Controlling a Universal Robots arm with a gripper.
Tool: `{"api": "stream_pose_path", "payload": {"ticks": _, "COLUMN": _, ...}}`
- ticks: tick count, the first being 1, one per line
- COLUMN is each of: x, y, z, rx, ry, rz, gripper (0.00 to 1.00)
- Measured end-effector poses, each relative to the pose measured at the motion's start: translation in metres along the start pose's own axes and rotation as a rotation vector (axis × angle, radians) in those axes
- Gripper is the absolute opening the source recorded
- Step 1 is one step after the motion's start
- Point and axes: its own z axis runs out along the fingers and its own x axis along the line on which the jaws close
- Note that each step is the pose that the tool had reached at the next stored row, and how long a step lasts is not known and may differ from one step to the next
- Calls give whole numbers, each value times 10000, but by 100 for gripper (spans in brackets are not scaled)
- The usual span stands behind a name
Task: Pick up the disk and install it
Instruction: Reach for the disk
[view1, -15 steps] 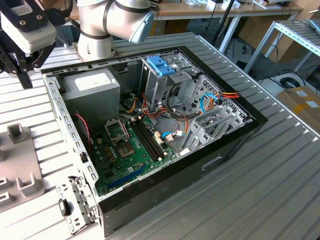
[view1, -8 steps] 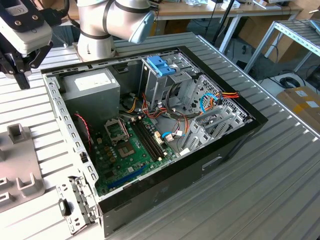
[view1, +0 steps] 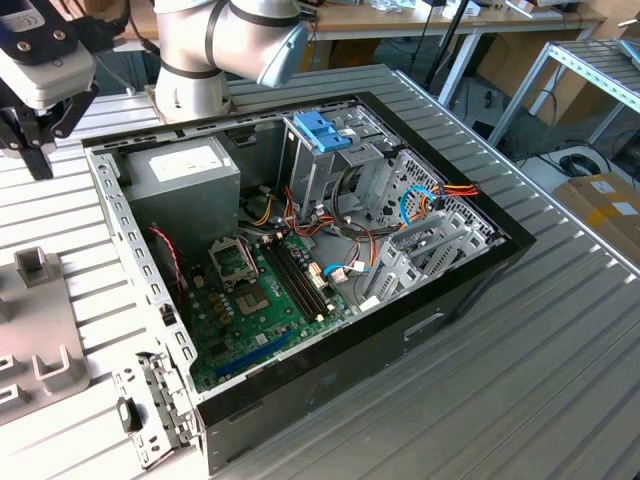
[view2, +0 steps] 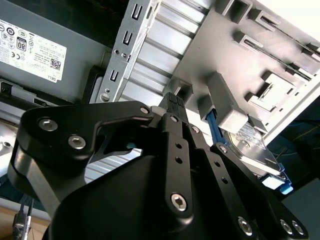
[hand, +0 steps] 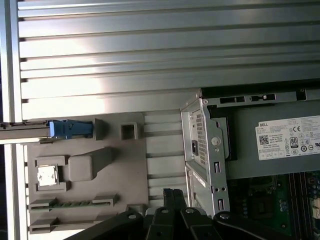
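Observation:
The disk (view2: 251, 152) stands on edge in a slot at the rim of the grey fixture plate (view2: 225, 50), a grey-metal slab edged by a blue carrier frame. In the first wrist view the disk (hand: 70, 129) shows edge-on, mostly as its blue frame. My gripper (view2: 172, 97) hangs over the ribbed table between the plate and the open computer case (view1: 320, 260), apart from the disk. Its black fingers (hand: 167, 196) are shut together with nothing between them. In the exterior view my gripper (view1: 30, 140) is at the far left, above the plate (view1: 40, 330).
Inside the case are a grey power-supply box (view1: 185, 180) with a white sticker, a green motherboard (view1: 260, 290), loose cables, and a tall metal cage with a blue handle (view1: 322, 130). The case's metal rear wall (hand: 205, 150) stands close to my fingers.

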Motion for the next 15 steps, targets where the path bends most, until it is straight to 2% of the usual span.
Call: {"api": "stream_pose_path", "payload": {"ticks": 15, "x": 84, "y": -6, "z": -2, "rx": 0, "ry": 0, "rz": 1, "gripper": 10}}
